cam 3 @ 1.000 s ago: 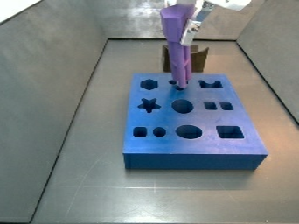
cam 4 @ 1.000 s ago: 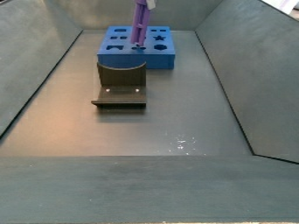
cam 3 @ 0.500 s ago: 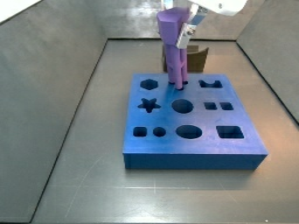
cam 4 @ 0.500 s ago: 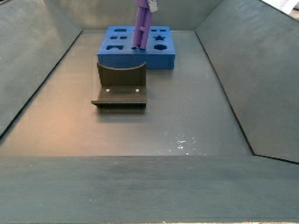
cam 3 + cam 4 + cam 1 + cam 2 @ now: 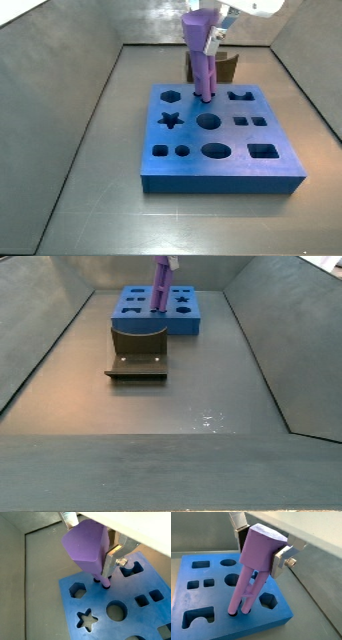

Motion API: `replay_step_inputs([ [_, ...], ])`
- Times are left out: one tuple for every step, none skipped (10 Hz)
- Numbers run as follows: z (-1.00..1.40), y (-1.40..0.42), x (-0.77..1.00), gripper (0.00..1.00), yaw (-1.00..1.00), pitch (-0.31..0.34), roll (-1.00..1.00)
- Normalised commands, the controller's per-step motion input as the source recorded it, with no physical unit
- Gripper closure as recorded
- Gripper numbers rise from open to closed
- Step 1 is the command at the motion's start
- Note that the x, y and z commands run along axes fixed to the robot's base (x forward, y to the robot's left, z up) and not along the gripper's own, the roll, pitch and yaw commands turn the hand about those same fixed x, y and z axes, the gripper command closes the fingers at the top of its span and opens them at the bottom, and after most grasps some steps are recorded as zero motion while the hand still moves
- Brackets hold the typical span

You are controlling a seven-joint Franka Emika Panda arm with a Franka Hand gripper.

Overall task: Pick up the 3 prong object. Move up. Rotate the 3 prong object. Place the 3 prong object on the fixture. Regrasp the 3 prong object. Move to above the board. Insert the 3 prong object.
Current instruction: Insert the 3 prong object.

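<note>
The gripper (image 5: 261, 543) hangs above the board (image 5: 221, 150), its jaws closed on the thick upper end of the 3 prong object (image 5: 251, 572), one silver finger (image 5: 284, 556) pressed against its flank. The purple piece stands nearly upright, its thin legs reaching down to the blue slab's top among the cutouts; in a wrist view the tips (image 5: 101, 582) touch the surface between the hexagon hole (image 5: 78, 590) and the notched opening (image 5: 132, 568). Behind the board in a side view sits the fixture (image 5: 229, 66), partly hidden by the purple piece. From the opposite side the fixture (image 5: 138, 351) stands in front of the board (image 5: 158, 311) on the grey worktop (image 5: 160, 406).
</note>
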Motion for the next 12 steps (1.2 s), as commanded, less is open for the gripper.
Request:
replay_step_inputs([
  [-0.10, 0.00, 0.07, 1.00, 0.04, 0.073, 0.00],
  [-0.09, 0.00, 0.02, 1.00, 0.05, 0.076, 0.00],
  [-0.04, 0.00, 0.02, 1.00, 0.05, 0.076, 0.00],
  [0.00, 0.00, 0.02, 1.00, 0.05, 0.090, 0.00],
  [0.00, -0.01, 0.00, 1.00, 0.05, 0.099, 0.00],
  [0.00, -0.03, 0.00, 1.00, 0.01, 0.060, 0.00],
  [0.00, -0.07, 0.00, 1.00, 0.00, 0.136, 0.00],
  [0.00, -0.05, -0.01, 1.00, 0.00, 0.209, -0.08],
  [-0.03, 0.00, -0.01, 1.00, 0.00, 0.236, -0.19],
  [-0.05, 0.00, 0.00, 1.00, -0.02, 0.260, -0.23],
  [-0.05, 0.00, 0.00, 1.00, 0.00, 0.303, -0.20],
  [-0.06, 0.00, -0.02, 1.00, 0.00, 0.331, -0.22],
])
